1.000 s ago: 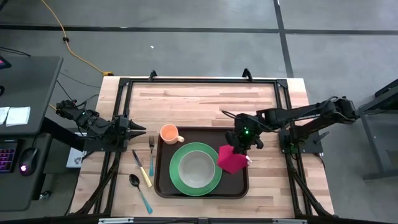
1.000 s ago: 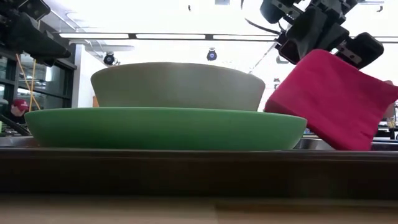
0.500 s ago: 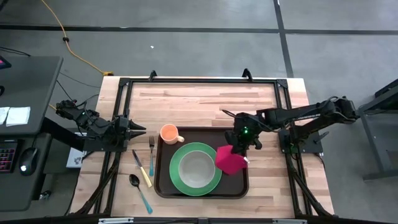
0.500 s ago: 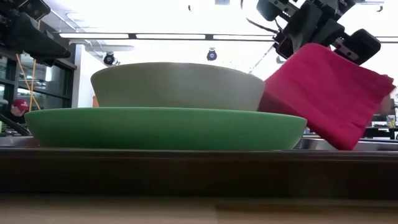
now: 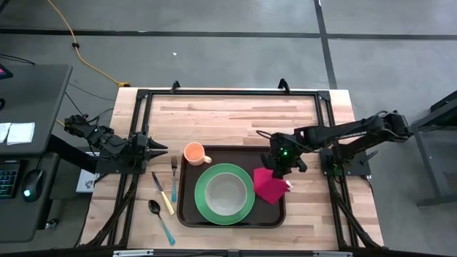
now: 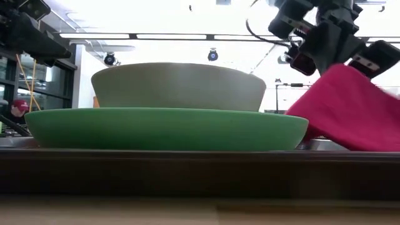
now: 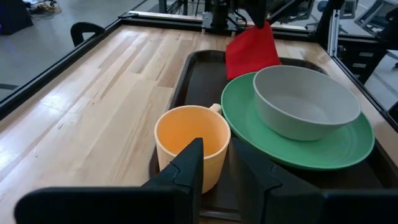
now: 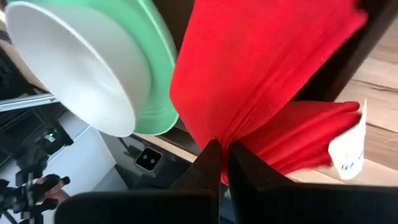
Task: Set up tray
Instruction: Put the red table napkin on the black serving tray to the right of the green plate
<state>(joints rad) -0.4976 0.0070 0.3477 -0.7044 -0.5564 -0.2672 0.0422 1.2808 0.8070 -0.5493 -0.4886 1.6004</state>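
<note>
The dark brown tray point(image 5: 188, 211) lies at the table's near middle. On it rests a green plate point(image 5: 202, 205) with a pale bowl point(image 5: 226, 192) inside, and an orange cup point(image 5: 194, 153) stands at its far left corner. My right gripper point(image 5: 275, 170) hangs over the tray's right end, shut on a red napkin point(image 5: 269, 187). The napkin also shows beside the plate in the low view point(image 6: 353, 119). My left gripper point(image 5: 163, 148) waits at the table's left side, open and holding nothing, with the cup point(image 7: 186, 140) just ahead of it. My right gripper pinches the napkin's gathered upper edge point(image 8: 214, 134) between its two fingers, several folds bunched together. The fingers slant down from the far right. The napkin droops below them, and its lower part point(image 5: 270, 194) rests on the tray's right end beside the plate.
A fork point(image 5: 173, 177), a knife point(image 5: 162, 193) and a spoon point(image 5: 160, 218) lie on the wood left of the tray. A black frame point(image 5: 228, 93) runs along the table's far edge and sides. Bare wood lies beyond the tray.
My right gripper has sunk and shifted a little toward the table's right edge, still shut on the napkin. The napkin, which hung tilted above the tray, has come down so its lower part now lies on the tray's right end.
</note>
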